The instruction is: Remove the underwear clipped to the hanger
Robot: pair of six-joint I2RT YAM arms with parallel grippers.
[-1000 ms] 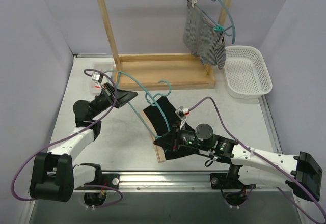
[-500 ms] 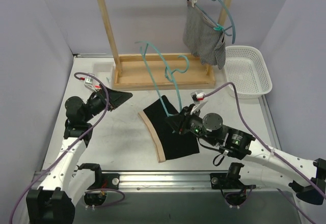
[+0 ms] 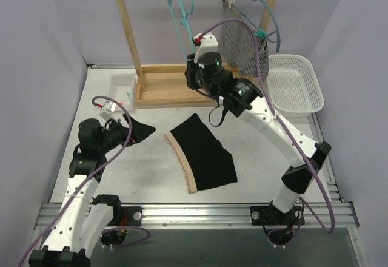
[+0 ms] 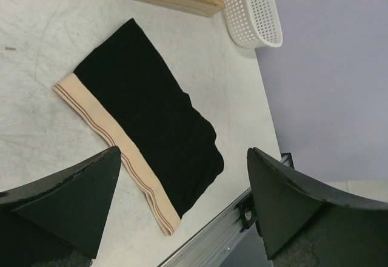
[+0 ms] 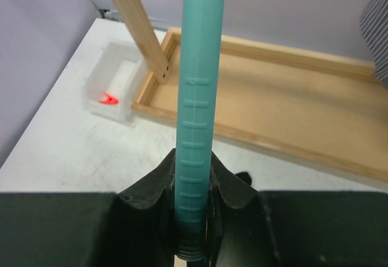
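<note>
Wooden rack point(image 3: 170, 88) stands at desk point(image 3: 260, 158) rear. White perforated basket point(image 3: 295, 85) sits just right of rack base. Small white tray point(image 3: 121, 84), left of base, holds one red clip point(image 5: 108, 99).

A white, faintly scuffed table point(image 3: 121, 170) is closed in by plain lavender walls point(image 3: 36, 48) at the left, back and right, under even light with soft shadows. Toward the back stands a light wooden frame point(image 3: 129, 36) of upright posts on a flat base, with a white slotted basket point(image 3: 300, 88) just to its right and a small white tray point(image 3: 121, 88) at its left. A metal rail point(image 3: 194, 213) runs along the near edge.
</note>
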